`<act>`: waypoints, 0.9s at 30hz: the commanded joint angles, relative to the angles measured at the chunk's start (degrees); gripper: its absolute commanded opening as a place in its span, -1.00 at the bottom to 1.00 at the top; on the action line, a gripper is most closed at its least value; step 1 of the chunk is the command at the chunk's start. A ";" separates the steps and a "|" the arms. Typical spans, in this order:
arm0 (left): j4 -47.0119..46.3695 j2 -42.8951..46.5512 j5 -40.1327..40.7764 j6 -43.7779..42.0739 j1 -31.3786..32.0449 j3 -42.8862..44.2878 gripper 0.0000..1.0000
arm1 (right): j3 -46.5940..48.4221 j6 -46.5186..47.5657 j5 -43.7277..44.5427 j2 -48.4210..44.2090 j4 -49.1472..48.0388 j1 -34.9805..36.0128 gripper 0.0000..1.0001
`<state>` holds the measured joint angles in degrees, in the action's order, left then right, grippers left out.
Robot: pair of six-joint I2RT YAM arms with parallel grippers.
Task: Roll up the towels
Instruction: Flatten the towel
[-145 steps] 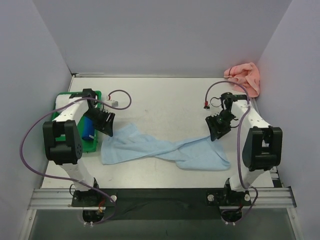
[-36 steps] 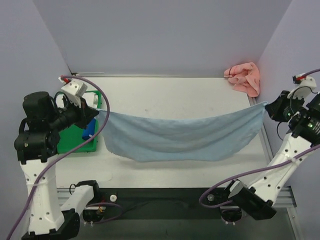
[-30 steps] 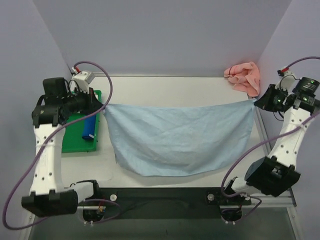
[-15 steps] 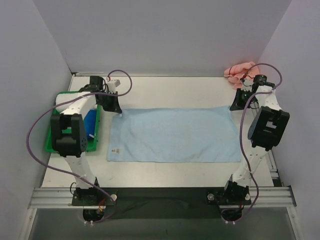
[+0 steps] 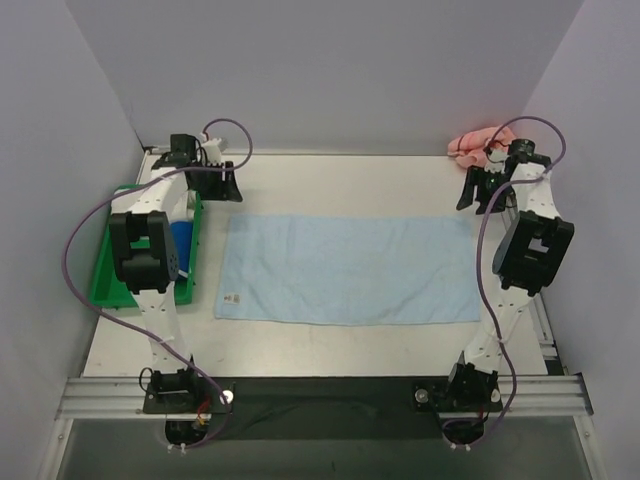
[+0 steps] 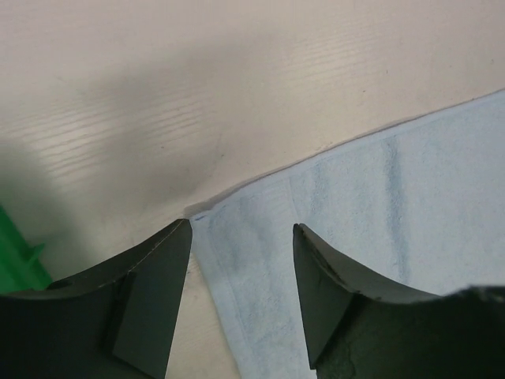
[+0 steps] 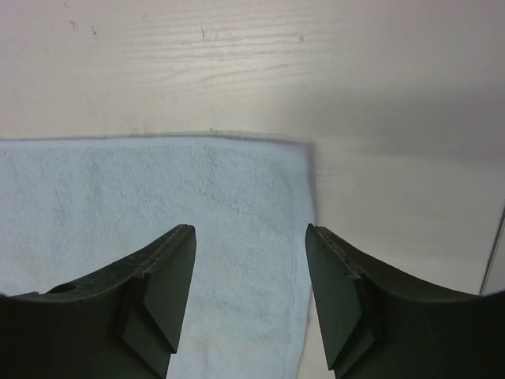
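- Hovering spread wide and empty, the left jaws sit just above the far-left corner of the light blue towel (image 6: 379, 205); nothing is pinched between them.
- The right jaws are parted too and hold nothing. In the right wrist view they frame the towel's far-right corner.
- Both the left arm (image 5: 165, 195) and the right arm (image 5: 530, 190) reach out to the far side, one at each end of the towel's long far edge.
- The towel lies flat as a long strip across the middle of the surface (image 5: 330, 185), with no visible folds and a small white tag (image 5: 232, 298) at its near-left corner. This flat spread is probably meant to let a roll start clean from one short end.
- The salmon pink towel (image 5: 474, 143) is bunched in the far-right corner against the wall, just behind the right arm, and is not yet rolled.
- The towel's left short edge lies near the green tray (image 5: 105, 280), which holds a blue object (image 5: 181, 243). A roll begun there would have little room on that side.
- The right short edge comes near the surface's right edge.
- Bare surface shows beyond both long edges, so travel along the strip looks unobstructed.
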<state>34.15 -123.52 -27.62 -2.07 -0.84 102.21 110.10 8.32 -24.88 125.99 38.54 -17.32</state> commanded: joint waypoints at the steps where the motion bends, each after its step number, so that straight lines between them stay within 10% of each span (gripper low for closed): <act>1: -0.40 9.52 1.51 -2.94 -0.83 0.01 0.29 | -2.34 3.63 0.10 -9.53 7.59 0.01 0.15; 17: 23.67 33.07 7.04 -29.83 5.67 -35.84 -0.31 | -38.97 22.70 6.16 -27.90 20.44 0.97 -0.37; 27: 18.06 34.85 14.60 -30.90 8.49 -49.30 -0.35 | -48.22 21.13 13.45 -25.72 10.77 4.04 -0.53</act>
<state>55.22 -87.96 -16.32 -31.35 7.53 54.43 63.70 28.67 -15.81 100.60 50.28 -14.72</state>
